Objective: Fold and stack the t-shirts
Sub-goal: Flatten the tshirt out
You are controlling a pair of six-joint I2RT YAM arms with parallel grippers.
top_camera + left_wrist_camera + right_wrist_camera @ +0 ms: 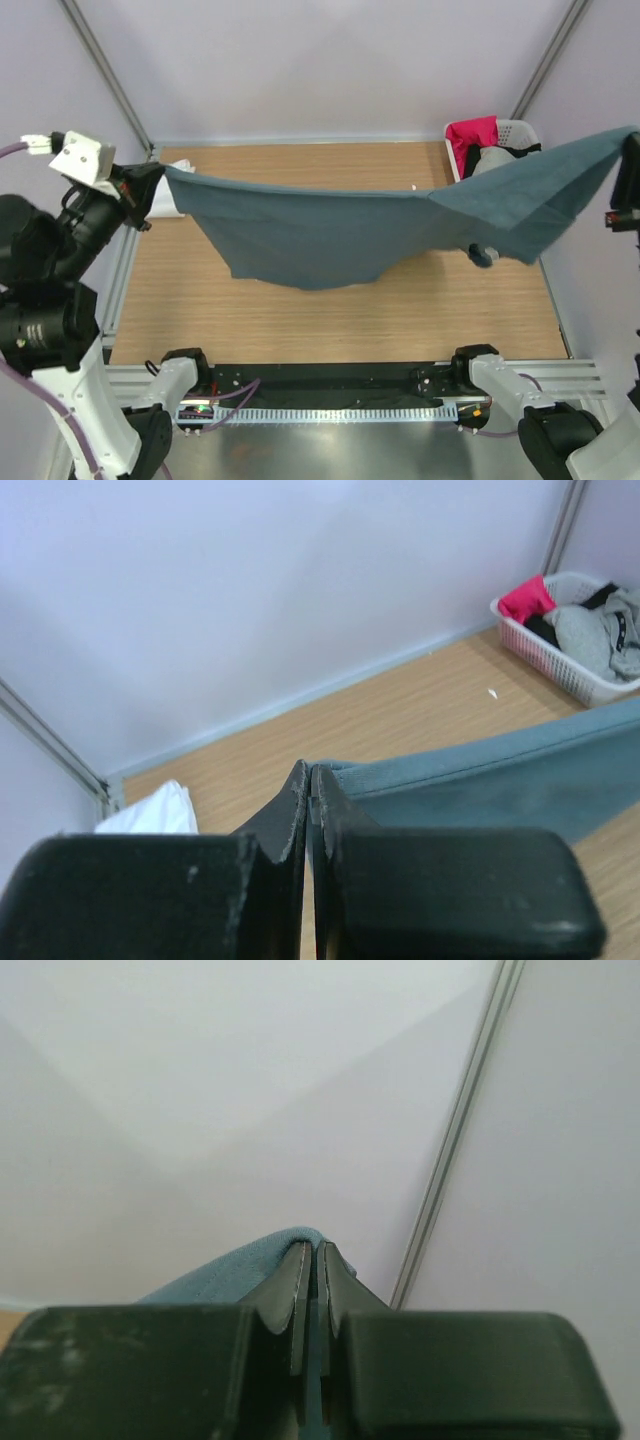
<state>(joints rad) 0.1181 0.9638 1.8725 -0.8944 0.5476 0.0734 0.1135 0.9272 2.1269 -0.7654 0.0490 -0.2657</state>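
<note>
Hanging stretched above the tabletop in top view: blue t-shirt, spanning left gripper to right gripper. Far-left corner: white t-shirt; far-right corner: basket. Left wrist: jaws clamped on the blue edge. Right wrist: jaws pinching blue fabric.

Taut slate-blue t-shirt across the table

Overhead from near edge, wrist views close-up facing outward, overhead and left wrist share basket
</note>
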